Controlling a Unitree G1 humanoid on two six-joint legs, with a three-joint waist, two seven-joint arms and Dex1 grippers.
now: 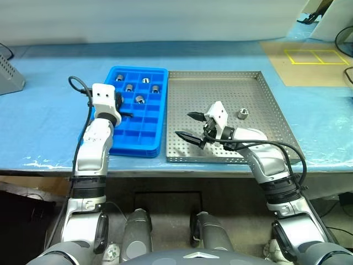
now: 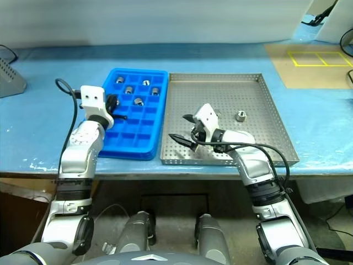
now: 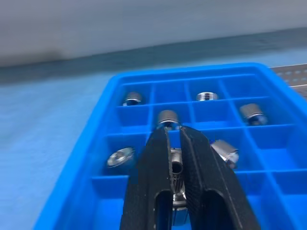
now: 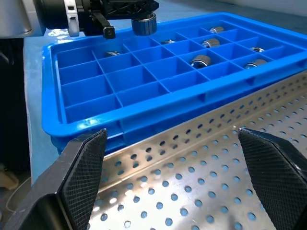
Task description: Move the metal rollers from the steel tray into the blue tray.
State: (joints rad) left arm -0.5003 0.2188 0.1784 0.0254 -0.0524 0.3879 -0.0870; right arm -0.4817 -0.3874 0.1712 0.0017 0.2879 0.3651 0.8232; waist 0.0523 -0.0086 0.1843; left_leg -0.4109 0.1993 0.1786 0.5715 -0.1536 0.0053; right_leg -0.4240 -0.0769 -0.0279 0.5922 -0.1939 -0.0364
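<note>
The left end effector [image 1: 126, 114] is pinched shut on one of the metal rollers [image 3: 176, 168], held over the left side of the blue tray [image 1: 157, 144], left of centre in the head views. The right end effector [image 1: 188, 126] stands wide open with nothing in it, low over the near left part of the steel tray [image 1: 265, 88], at centre frame. One roller [image 1: 242, 114] is left on the steel tray's perforated floor, to the right of that end effector; at least six others sit in compartments in the blue tray's far rows.

To place well, I judge the held roller should be centred over a vacant compartment, clear of the dividers, and lowered before release.

The left wrist view shows the roller between the black fingers [image 3: 148, 191], too small to make out from the head. The right wrist view shows the spread fingers over the perforated floor, with the loaded left end effector beyond the blue tray.
</note>
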